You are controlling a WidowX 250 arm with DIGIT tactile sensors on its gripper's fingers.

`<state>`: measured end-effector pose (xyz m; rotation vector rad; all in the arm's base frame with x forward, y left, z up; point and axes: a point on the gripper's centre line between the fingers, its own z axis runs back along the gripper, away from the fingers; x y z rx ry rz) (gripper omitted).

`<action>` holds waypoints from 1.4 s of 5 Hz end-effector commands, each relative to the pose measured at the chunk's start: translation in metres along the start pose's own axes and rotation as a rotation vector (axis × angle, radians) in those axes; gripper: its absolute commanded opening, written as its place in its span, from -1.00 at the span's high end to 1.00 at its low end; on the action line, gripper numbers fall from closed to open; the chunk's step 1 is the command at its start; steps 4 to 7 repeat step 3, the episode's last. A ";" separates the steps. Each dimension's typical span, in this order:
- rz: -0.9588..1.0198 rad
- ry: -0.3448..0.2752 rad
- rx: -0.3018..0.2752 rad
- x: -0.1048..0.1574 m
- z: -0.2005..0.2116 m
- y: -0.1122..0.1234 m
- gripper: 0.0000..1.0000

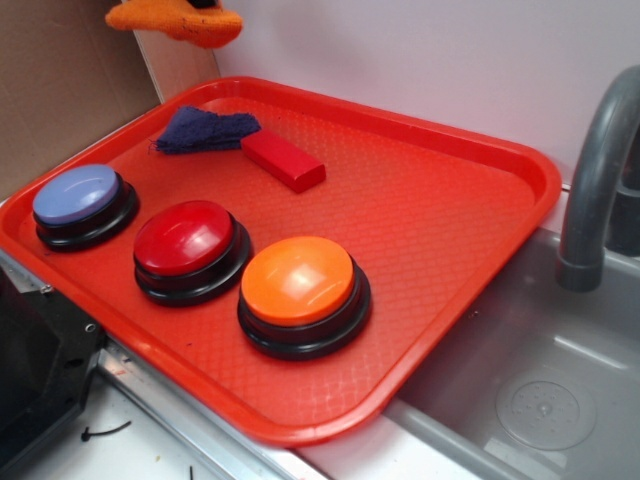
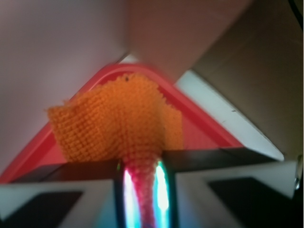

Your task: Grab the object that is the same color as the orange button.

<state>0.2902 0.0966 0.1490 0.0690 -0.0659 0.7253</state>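
You have the orange cloth (image 2: 116, 123) pinched in the gripper (image 2: 142, 190): in the wrist view the jaws stand nearly together at the bottom centre of the frame, and the cloth bunches into the narrow gap between them, then fans out above in the middle of the picture. Behind it you see a corner of the red tray (image 2: 199, 128), with the cloth hanging clear of it.

In the exterior view the cloth (image 1: 180, 20) shows at the upper left edge of the frame, well above the tray (image 1: 420, 200); the gripper itself is cut off by the frame there.

On the tray, the orange button (image 1: 300, 285) sits at the lower centre, the red button (image 1: 188, 243) just beside it to the left, and the light blue button (image 1: 80, 200) further left. Toward the upper left lie the dark blue cloth (image 1: 205, 130) and the red block (image 1: 283, 160), touching or nearly so. A grey faucet (image 1: 595, 180) stands at the right edge.
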 end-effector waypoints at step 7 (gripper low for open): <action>-0.620 0.068 -0.117 -0.086 0.080 -0.057 1.00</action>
